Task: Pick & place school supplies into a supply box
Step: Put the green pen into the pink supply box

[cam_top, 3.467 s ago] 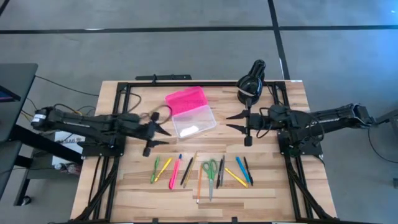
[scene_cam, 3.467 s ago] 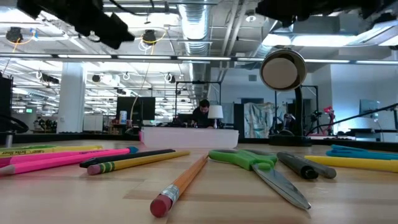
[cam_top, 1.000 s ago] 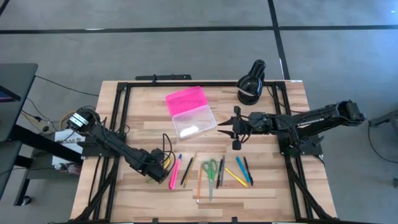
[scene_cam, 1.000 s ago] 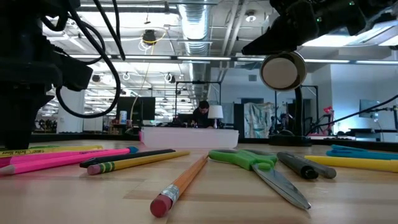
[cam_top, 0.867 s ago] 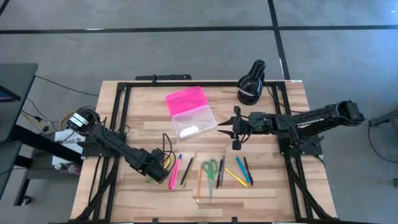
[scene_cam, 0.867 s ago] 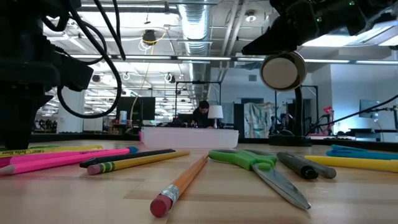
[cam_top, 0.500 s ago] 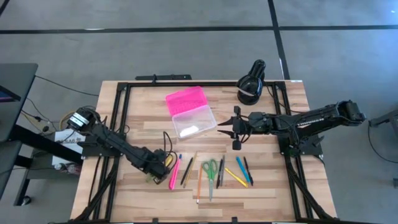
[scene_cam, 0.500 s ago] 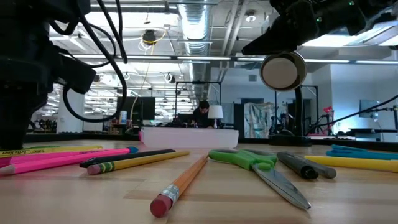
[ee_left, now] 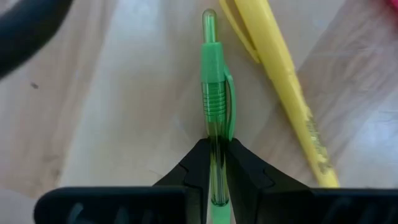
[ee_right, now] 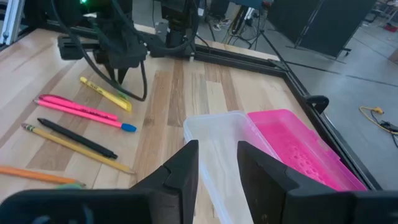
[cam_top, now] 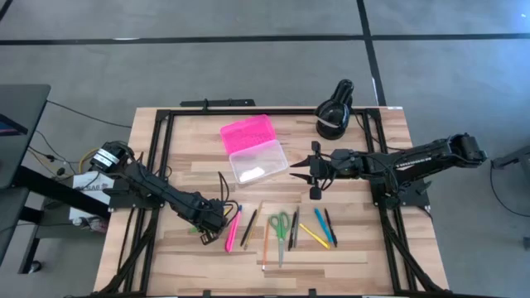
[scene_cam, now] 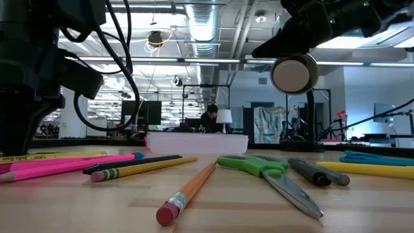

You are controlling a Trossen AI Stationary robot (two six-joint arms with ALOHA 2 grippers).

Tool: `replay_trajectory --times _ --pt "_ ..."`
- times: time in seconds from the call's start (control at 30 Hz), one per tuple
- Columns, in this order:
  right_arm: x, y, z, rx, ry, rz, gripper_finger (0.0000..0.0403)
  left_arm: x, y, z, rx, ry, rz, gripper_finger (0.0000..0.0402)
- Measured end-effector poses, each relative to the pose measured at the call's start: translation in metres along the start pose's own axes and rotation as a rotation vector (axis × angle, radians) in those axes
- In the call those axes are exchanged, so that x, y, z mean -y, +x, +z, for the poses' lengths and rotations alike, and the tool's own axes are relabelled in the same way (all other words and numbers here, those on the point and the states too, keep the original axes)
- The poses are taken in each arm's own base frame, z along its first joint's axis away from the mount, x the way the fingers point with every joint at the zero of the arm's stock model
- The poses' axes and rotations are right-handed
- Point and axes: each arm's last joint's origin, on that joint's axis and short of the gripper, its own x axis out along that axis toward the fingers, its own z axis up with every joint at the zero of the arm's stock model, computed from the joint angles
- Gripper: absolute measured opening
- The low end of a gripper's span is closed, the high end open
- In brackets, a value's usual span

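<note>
Left gripper (ee_left: 217, 163), dropped from beside the supply box (cam_top: 253, 149), is closing on the green pen (ee_left: 215, 93) at the row's left end—light, stiff, slick, mid-barrel grip—while right gripper (cam_top: 305, 169) is idling open beside the box.

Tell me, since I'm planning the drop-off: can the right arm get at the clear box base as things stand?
Probably yes. The right gripper hangs open beside the supply box, with nothing between them.
</note>
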Motion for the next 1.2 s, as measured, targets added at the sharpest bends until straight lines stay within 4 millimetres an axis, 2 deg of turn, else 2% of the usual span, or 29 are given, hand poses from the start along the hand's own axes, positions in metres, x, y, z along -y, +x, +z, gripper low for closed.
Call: replay_trajectory --times 0.27,0.63,0.87,1.07,1.2 --pt "0.000 0.000 -0.001 -0.006 -0.004 0.001 0.0107 -0.003 0.000 0.003 0.056 0.058 0.053 0.0030" --pt "0.000 0.000 -0.001 -0.007 -0.019 0.001 0.0107 -0.012 0.001 0.006 0.235 -0.030 0.248 0.0032" --pt "0.000 0.000 -0.001 -0.007 -0.019 0.001 0.0107 -0.014 0.000 0.007 0.273 -0.022 0.297 0.0020" --pt "0.000 0.000 -0.001 -0.008 -0.019 0.001 0.0107 -0.011 -0.021 0.012 0.286 0.008 0.380 0.0025" --pt "0.000 0.000 -0.001 -0.007 -0.019 0.001 0.0107 -0.009 -0.045 0.029 0.348 0.049 0.441 0.0024"
